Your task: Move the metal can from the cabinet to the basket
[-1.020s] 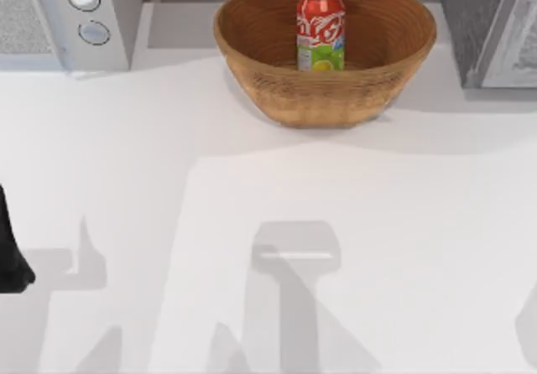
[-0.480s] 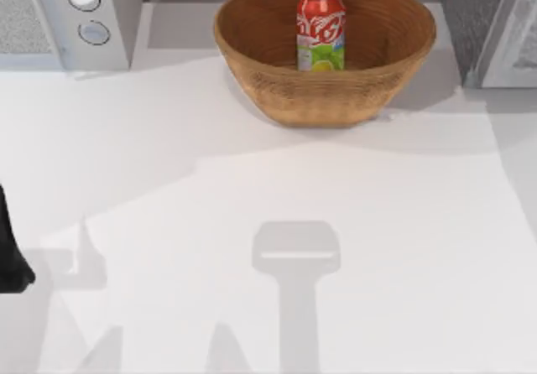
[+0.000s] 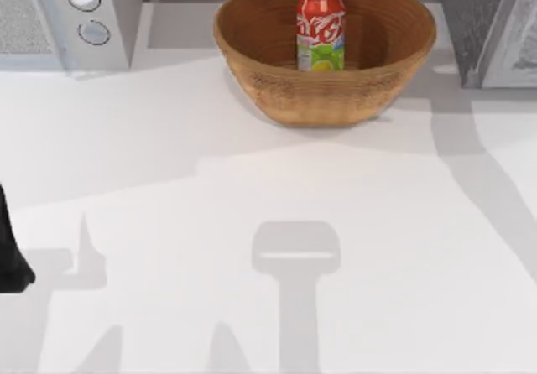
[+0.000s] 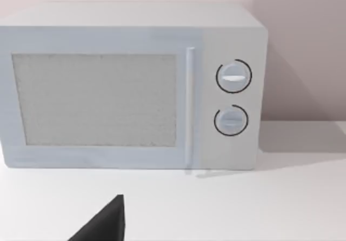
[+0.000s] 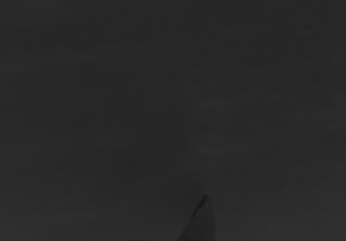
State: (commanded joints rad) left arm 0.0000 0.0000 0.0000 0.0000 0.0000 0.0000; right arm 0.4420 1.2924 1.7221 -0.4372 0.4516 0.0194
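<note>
The metal can (image 3: 320, 30), red with a silver top, stands upright inside the brown woven basket (image 3: 277, 89) at the back middle of the table. No gripper touches it. The dark grey cabinet (image 3: 474, 22) stands just right of the basket at the back right corner. My left arm (image 3: 10, 257) is parked at the table's left edge, far from the basket. One of its dark fingertips (image 4: 105, 225) shows in the left wrist view. The right wrist view is dark.
A white microwave (image 3: 63, 18) with two round knobs stands at the back left, and the left wrist view faces its front (image 4: 130, 84). The white tabletop (image 3: 277, 189) in front of the basket carries arm shadows.
The can, the basket and my left arm have stayed put. The shadows on the right side of the table have shifted, with a long band now running down from the cabinet.
</note>
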